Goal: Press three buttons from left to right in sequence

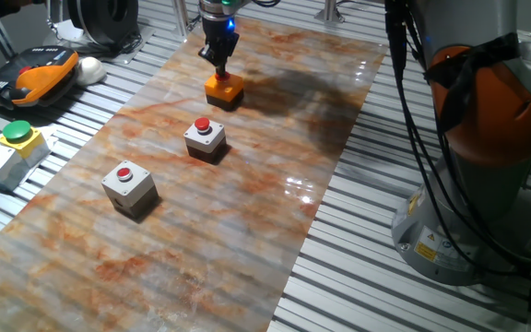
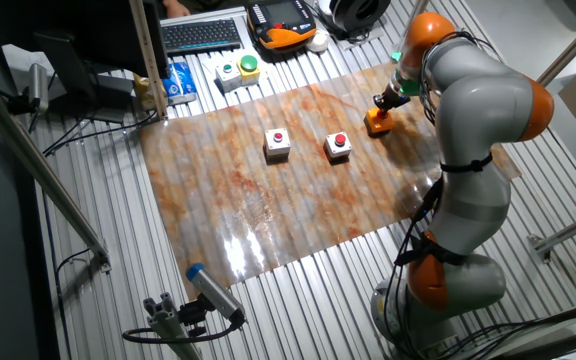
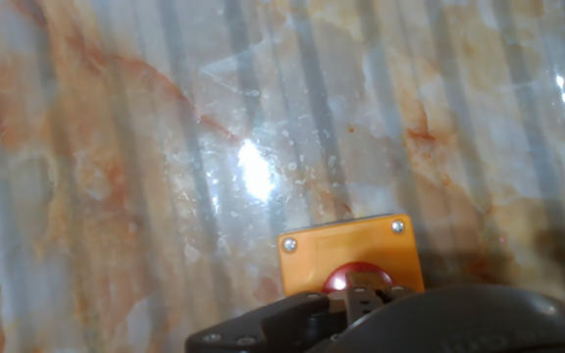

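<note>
I see a marbled orange-grey sheet [image 2: 268, 200] lying over a ribbed metal table [image 2: 118, 290]; behind it sit a keyboard [image 2: 202, 34] and a grey box with a green button [image 2: 240, 70]. Left to right in the other fixed view, three red-topped boxes stand in a row along the sheet, well apart: the first grey-white button box [image 2: 277, 144], the second grey-white button box [image 2: 339, 146], then the flatter orange button box [image 2: 377, 122]. All three face buttons up. My gripper [image 1: 221, 65] sits directly on top of the orange box's button [image 3: 353, 279]; its fingers are together.
</note>
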Controlling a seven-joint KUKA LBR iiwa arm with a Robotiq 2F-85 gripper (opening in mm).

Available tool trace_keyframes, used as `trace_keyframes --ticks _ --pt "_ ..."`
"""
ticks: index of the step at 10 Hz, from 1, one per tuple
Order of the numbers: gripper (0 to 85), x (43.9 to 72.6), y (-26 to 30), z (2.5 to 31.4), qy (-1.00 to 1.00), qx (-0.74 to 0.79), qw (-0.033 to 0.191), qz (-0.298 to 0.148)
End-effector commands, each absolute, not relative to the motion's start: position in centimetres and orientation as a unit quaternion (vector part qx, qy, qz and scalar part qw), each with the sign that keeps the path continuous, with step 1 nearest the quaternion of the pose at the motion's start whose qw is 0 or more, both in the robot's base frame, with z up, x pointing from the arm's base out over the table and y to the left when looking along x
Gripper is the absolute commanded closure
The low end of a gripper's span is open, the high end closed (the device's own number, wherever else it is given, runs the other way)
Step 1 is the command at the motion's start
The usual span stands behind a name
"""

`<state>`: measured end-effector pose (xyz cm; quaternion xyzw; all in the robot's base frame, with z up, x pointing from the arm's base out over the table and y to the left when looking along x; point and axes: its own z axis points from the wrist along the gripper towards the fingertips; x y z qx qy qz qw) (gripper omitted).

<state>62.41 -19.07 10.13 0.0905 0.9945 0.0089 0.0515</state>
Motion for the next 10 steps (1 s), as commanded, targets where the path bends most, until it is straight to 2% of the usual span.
trace_keyframes --ticks 1,6,10 --pt "85.0 62.2 -19.0 10.2 0.995 0.091 0.048 0.01" --pt "85.0 62.0 -18.7 12.2 0.994 0.1 0.039 0.009" --pt "85.0 63.1 -17.5 13.0 0.993 0.113 0.033 0.01"
